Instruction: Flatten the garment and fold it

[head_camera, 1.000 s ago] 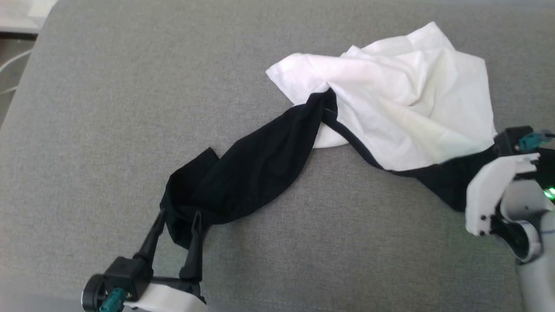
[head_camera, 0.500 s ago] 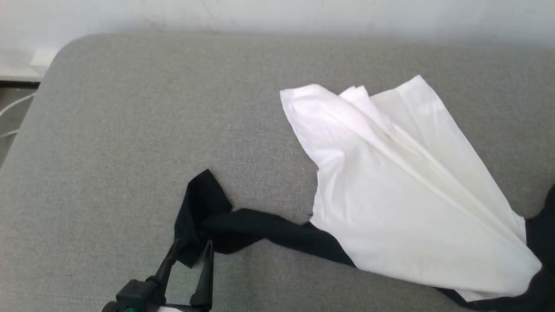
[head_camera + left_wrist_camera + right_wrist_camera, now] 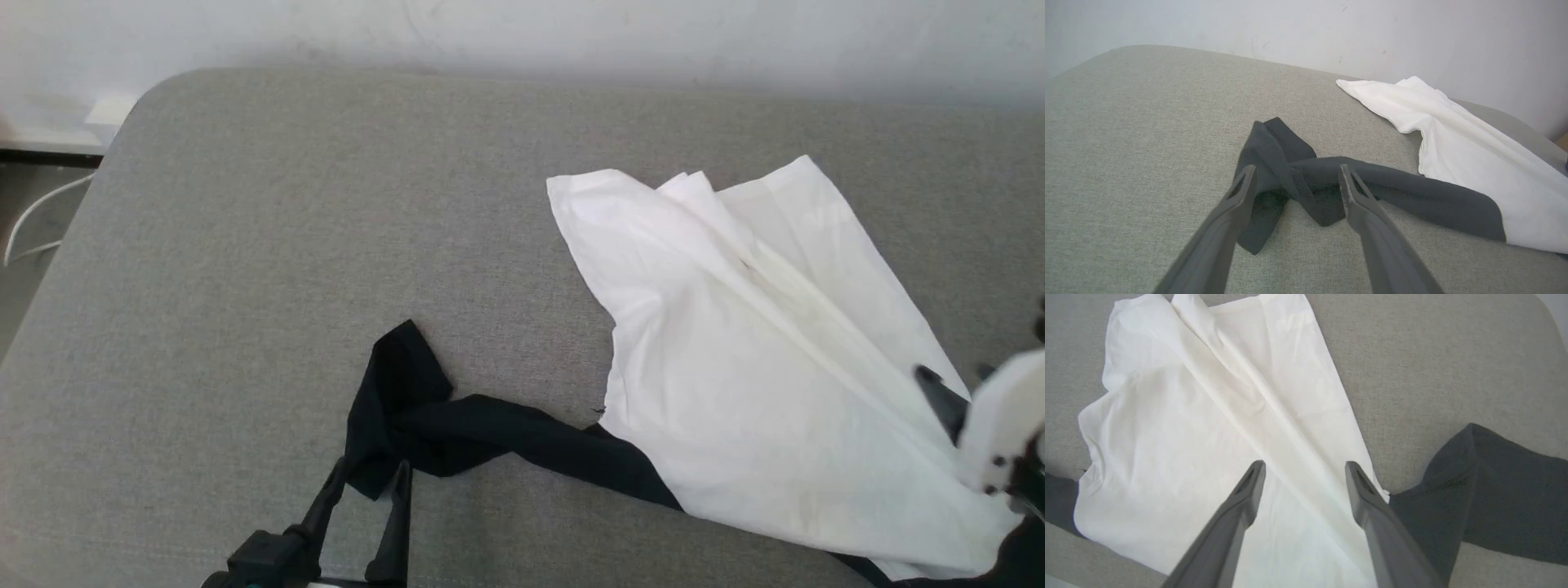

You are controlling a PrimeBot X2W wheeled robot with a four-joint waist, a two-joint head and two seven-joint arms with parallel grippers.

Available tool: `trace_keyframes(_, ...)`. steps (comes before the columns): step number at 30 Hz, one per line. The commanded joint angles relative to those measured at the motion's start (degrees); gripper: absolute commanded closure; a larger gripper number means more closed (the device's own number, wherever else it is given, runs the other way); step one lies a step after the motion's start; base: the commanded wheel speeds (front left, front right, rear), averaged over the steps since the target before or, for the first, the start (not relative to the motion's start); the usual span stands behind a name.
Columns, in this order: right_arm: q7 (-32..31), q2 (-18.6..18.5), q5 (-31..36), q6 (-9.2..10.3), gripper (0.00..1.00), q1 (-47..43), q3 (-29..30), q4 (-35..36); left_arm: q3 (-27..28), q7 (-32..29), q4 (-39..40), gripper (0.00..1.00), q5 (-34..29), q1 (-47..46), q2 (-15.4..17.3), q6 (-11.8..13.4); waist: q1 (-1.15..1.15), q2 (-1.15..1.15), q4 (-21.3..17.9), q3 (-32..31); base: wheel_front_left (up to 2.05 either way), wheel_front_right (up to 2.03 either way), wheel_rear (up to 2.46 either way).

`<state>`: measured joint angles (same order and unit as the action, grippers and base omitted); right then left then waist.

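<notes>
Near edge of the cushion, left of middle: your left gripper has its two fingers apart, straddling the cuff end of a black sleeve. Nothing is clamped; the cloth lies loose between and under the fingers. The sleeve is twisted here, the cuff doubled back on itself, as the left wrist view shows plainly.

From the cuff the sleeve runs rightward, its long axis roughly parallel to the near edge, and joins the white body of the garment.

Further right along the near edge: your right gripper hovers over the white body, fingers apart, gripping nothing. Just to its right lies the other sleeve, bunched on the cushion.

From there the white body fans out toward the far edge, right of middle. Its pleats run diagonally, near right to far left, with several layers overlapping along a central ridge. Not flat; no fold begun.

Judgement: the coming move turns on that diagonal. The body's long axis points away from the right gripper, so that arm is nearer the shoulder end, by my reading. The left arm is nearer only the twisted sleeve. Untwist the sleeve and spread the body before you fold. Thin cloth; expect it to drag and re-crease.

Beyond the far edge: pale wall.
</notes>
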<state>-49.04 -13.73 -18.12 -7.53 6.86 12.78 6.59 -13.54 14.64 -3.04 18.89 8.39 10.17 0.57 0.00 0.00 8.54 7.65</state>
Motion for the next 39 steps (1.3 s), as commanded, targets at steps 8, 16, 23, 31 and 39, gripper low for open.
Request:
trace_keyframes(8, -5.01, -0.2, -1.88, 0.04, 0.0, 9.34, -14.94, -3.48, -0.79, 0.14, -1.19, 0.0, 0.52, -1.75, -0.9, -0.52, 0.0, 0.0, 3.89, 2.18, 0.0, 0.0, 0.0)
trace_keyframes(16, -10.35, -0.45, -0.76, 0.04, 0.0, 17.82, -24.19, -15.7, -1.48, 0.26, -2.08, 0.0, 0.4, -3.67, -1.93, -1.27, 0.0, 0.0, 7.65, 4.83, 0.0, 0.0, 0.0)
trace_keyframes(23, -8.39, 0.6, 4.21, 0.04, 0.33, 20.27, -25.49, -26.5, -2.09, 0.32, -2.72, 0.0, -0.07, -5.48, -2.59, -2.1, 0.0, 0.0, 10.17, 6.83, 0.0, 0.0, 0.0)
trace_keyframes(31, -3.2, -0.06, 3.4, 0.04, 1.0, 25.56, -26.75, -28.72, -1.87, 0.35, -3.32, 0.0, 0.1, -5.61, -3.66, -2.62, 0.0, 0.0, 10.68, 6.56, 0.0, 0.0, 0.0)
trace_keyframes(39, 1.02, -1.13, 3.71, 0.04, 1.0, 37.64, -28.26, -29.61, -3.22, 0.35, -4.29, 0.0, 0.31, -6.96, -5.28, -4.26, 0.0, 0.0, 14.25, 9.5, 0.0, 0.0, 0.0)
